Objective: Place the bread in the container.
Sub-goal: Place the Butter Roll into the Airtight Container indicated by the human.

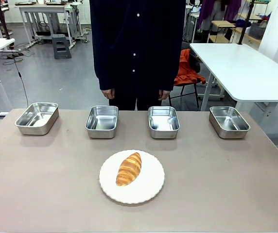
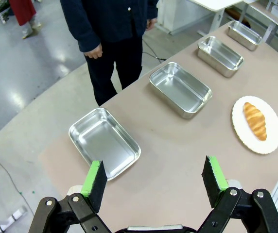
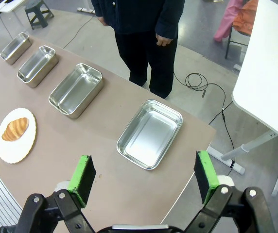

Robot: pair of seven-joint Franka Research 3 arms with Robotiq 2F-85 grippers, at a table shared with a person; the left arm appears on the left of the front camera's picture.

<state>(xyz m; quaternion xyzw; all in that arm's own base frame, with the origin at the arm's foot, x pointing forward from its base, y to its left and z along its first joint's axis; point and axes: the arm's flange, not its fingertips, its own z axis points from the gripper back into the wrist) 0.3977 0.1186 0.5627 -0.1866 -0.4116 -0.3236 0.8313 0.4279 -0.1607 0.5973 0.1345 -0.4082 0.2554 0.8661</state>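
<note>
Bread (image 1: 129,168), golden-brown and ridged with tapered ends, lies on white plate (image 1: 151,187).

In the front view the person (image 1: 137,48) is cut off above the chest by the top edge. The legs vanish behind the bench (image 1: 42,189), and the bench itself runs out at the bottom edge and both sides. Both wrist views likewise crop the person at the torso. The left pincer (image 2: 153,177) loses its linkage to the bottom edge of its own view, as does the right pincer (image 3: 143,170). A white side table (image 3: 270,73) is sliced by the right edge.
</note>
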